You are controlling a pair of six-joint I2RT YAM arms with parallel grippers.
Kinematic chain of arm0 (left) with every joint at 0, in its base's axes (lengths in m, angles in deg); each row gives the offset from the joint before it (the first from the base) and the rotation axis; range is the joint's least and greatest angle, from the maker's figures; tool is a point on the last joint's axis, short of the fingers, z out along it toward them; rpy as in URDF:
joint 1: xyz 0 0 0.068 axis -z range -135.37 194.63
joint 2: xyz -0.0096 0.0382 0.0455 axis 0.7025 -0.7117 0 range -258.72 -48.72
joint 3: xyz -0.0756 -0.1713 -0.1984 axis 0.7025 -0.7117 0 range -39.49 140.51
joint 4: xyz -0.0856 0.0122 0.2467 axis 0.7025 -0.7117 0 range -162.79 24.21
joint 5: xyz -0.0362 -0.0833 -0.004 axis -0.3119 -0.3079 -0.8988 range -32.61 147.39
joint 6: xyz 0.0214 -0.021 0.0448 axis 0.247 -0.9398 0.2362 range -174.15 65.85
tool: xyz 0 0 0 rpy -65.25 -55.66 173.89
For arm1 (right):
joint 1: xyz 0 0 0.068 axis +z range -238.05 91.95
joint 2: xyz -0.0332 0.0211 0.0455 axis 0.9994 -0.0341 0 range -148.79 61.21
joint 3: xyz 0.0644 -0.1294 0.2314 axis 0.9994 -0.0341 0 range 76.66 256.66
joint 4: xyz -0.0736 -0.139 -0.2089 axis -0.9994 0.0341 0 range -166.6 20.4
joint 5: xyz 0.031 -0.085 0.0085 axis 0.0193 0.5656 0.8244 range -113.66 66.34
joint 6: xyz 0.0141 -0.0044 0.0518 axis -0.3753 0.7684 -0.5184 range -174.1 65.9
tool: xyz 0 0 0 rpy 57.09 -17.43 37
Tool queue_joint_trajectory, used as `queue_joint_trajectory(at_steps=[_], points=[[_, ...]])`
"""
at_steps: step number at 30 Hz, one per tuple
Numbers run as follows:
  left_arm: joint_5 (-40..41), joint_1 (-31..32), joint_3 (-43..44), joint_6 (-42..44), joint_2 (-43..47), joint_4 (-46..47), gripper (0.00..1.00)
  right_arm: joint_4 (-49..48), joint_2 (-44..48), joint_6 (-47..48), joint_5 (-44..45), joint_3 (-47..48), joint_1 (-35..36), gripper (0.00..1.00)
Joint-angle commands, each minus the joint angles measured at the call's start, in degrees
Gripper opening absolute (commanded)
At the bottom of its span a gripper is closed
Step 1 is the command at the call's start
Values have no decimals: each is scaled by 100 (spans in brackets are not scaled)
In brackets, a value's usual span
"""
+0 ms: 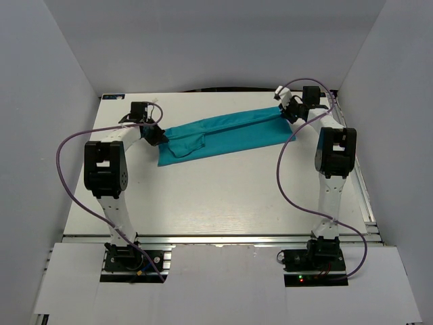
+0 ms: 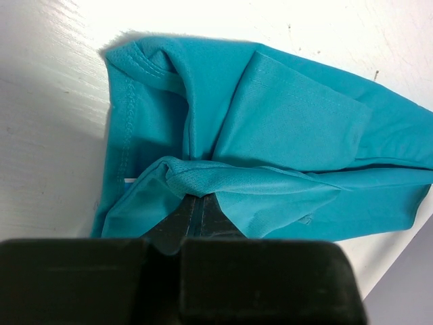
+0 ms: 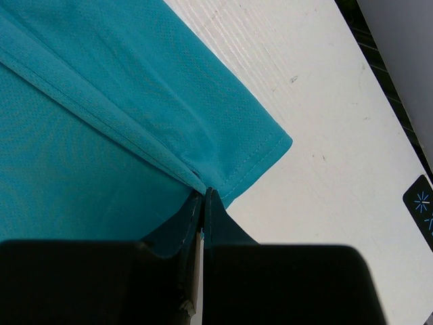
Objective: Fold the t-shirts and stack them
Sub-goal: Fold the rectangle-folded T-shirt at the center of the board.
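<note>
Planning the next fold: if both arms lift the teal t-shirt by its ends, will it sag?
Probably floppy: the teal t-shirt bunches and creases by the left pincer. It would likely sag between the two grips. Seems thin and light; the right pincer clamps its layers flat.

1. Teal t-shirt (image 1: 226, 135): stretched band across the far half of the bench (image 1: 216, 203), from left of centre toward far-right corner.
2. Near half: open passage.
3. Purple cable (image 1: 279, 176): loops over the bench near the right edge.
</note>
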Motion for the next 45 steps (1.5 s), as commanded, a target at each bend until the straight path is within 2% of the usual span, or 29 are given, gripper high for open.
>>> queue_joint_trajectory(at_steps=[1, 4, 8, 13, 16, 17, 19, 20, 24, 31, 36, 40, 45], points=[[206, -95, 191, 15, 2, 17, 0, -333, -128, -69, 209, 257, -45, 0], [215, -104, 200, 6, -33, 17, 0, -430, -146, -95, 262, 257, -28, 0], [206, -112, 209, 6, -95, 17, 0, -518, -225, -130, 349, 283, -10, 6], [206, -121, 253, -29, -139, 17, 0, -693, -234, -271, 481, 292, 7, 23], [206, -121, 306, -64, -156, 8, 12, -825, -190, -324, 648, 274, -1, 39], [215, -121, 323, -73, -165, -18, 19, -869, -181, -367, 683, 265, -1, 43], [224, -121, 385, -90, -156, -36, 28, -974, -120, -420, 736, 257, -1, 46], [241, -121, 411, -90, -156, -62, 38, -1036, -93, -455, 745, 230, -1, 47], [259, -130, 543, -82, -113, -115, 50, -1115, 30, -561, 815, 186, -1, 49], [215, -130, 649, -37, 28, -124, 52, -1449, 319, -763, 833, 55, -1, 59], [206, -147, 666, 15, 177, -124, 53, -1440, 486, -790, 816, 20, -1, 63], [75, -147, 719, 164, 344, -124, 56, -1389, 802, -868, 702, -121, -10, 72], [-66, -446, 728, 506, 713, -106, 67, -977, 1338, -1149, 376, -340, -19, 87]])
